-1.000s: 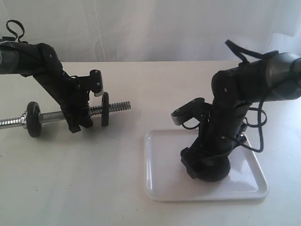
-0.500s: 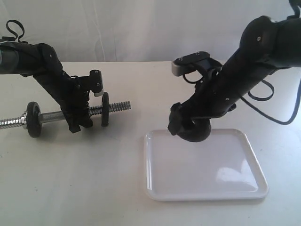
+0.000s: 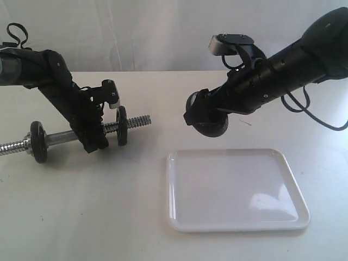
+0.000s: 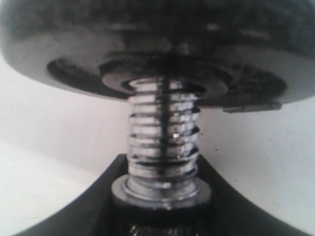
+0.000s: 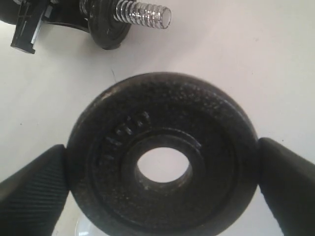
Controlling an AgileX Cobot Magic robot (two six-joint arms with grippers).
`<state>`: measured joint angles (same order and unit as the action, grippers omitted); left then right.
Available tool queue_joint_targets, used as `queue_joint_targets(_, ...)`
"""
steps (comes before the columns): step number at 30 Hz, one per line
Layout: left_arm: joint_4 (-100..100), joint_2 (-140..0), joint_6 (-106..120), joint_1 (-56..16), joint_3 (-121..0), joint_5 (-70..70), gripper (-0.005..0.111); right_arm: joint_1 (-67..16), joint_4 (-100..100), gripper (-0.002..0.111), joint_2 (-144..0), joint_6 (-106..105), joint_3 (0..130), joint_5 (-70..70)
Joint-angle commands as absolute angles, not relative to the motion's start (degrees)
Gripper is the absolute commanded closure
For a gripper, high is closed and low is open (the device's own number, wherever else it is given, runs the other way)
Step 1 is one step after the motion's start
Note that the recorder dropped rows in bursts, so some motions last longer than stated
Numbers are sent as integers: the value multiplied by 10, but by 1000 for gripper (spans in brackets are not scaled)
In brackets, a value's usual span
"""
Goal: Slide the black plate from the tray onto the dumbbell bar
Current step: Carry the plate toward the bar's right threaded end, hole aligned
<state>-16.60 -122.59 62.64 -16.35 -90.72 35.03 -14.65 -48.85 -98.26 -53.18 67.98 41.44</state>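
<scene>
Right wrist view: plate point(image 5: 162, 157) gripped by rim between my right pincer's point(image 5: 162, 189) two fingers, centre hole unobstructed. Exterior view: plate in air, off tray point(image 3: 176, 217), well apart from bar's point(image 3: 136, 122) threaded end. My left pincer point(image 3: 95, 140) clamped on bar between two mounted discs point(image 3: 122, 125), bar tilted, threaded end higher.
</scene>
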Motion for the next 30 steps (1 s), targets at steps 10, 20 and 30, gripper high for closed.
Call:
queue_joint_targets(10, -242, -1217, 670, -166, -906, 373, 107, -142, -579, 108, -1034, -606, 688, 424)
queue_joint_targets(20, -323, -1186, 761, -166, -906, 400, 107, -121, -585, 108, -1035, -614, 688, 454)
queue_joint_targets(30, -367, -1154, 806, -165, -906, 422, 107, -62, -687, 108, -1035, -685, 687, 560)
